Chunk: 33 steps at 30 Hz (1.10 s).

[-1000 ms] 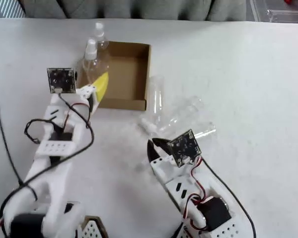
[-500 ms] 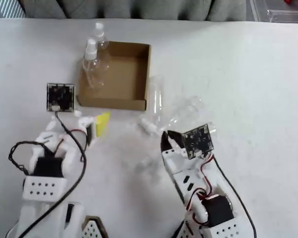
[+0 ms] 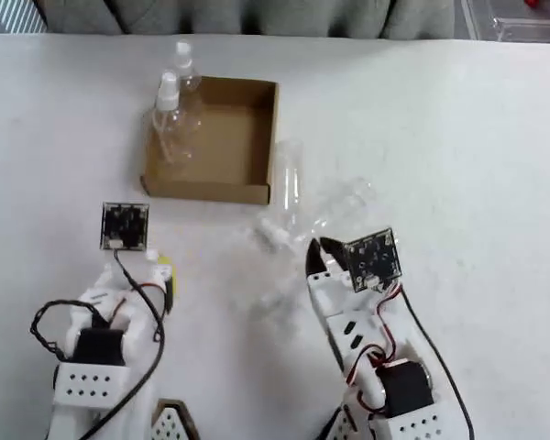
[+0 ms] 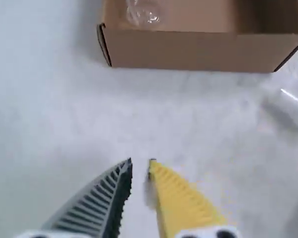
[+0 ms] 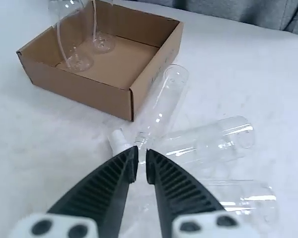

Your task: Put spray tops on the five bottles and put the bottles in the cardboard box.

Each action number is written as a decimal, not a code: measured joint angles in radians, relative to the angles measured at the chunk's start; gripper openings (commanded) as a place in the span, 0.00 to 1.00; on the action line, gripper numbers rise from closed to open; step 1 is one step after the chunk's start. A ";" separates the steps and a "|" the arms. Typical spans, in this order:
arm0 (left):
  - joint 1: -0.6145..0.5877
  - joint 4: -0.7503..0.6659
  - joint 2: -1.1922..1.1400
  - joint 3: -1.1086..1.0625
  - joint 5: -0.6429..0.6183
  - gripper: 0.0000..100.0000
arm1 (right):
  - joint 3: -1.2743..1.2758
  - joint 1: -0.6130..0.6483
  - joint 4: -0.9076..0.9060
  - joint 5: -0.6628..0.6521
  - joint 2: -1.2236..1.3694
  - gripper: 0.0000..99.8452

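- Left gripper (image 4: 140, 166) is hanging in front of the cardboard box (image 4: 198, 49), jaws drawn almost together and gripping nothing. Over the last second it has been backing away from the box's front left corner.
- Two capped bottles (image 3: 170, 119) are standing upright inside the box along its left side. The retreat is therefore probably closing a delivery, leaving two of five done.
- Right gripper (image 5: 141, 153) is hovering off the box's front right corner, jaws likewise nearly closed and empty. It has been drifting slightly away from the box.
- Three loose bottles (image 5: 203, 141) are lying on their sides just right of the box and are waiting their turn.
- Right wrist view is showing a white spray top (image 5: 120, 141) at the near end of the bottle closest to the box. Whether it is screwed on cannot be told, and the high view is giving only a pale smear there.
- High view is placing both arms relative to the box, while the left wrist view is showing its front wall and one bottle base inside.
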<state>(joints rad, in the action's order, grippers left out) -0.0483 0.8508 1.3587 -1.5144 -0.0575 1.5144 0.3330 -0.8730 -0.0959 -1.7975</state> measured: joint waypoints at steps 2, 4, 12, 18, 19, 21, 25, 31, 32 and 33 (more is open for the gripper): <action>0.000 0.000 0.021 -0.041 0.000 0.03 | 0.000 -0.021 0.000 -0.051 0.000 0.01; 0.000 0.000 0.040 -0.083 0.006 0.02 | 0.000 -0.034 0.000 -0.072 0.000 0.01; -0.075 0.000 0.121 -0.132 0.066 0.02 | -0.104 -0.109 -0.015 -0.072 0.034 0.01; -0.075 0.000 0.213 -0.184 0.066 0.02 | -0.295 -0.120 -0.015 -0.064 0.341 0.01; -0.075 0.006 0.232 -0.186 0.066 0.02 | -0.334 -0.120 -0.015 -0.064 0.413 0.01; -0.075 0.044 0.267 -0.186 0.066 0.02 | -0.416 -0.120 -0.015 -0.064 0.551 0.01; -0.075 0.101 0.328 -0.186 0.066 0.02 | -0.574 -0.133 -0.041 -0.155 0.809 0.02; -0.075 0.127 0.345 -0.186 0.066 0.02 | -0.825 -0.158 -0.180 -0.565 1.126 0.10; -0.075 0.127 0.345 -0.186 0.066 0.02 | -0.856 -0.157 -0.209 -0.638 1.166 0.15; -0.075 0.127 0.345 -0.186 0.066 0.02 | -0.884 -0.155 -0.233 -0.712 1.206 0.19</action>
<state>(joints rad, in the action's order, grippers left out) -0.1235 0.9782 1.7039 -1.7001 0.0084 0.6306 0.1780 -1.1063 -0.8078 -0.5915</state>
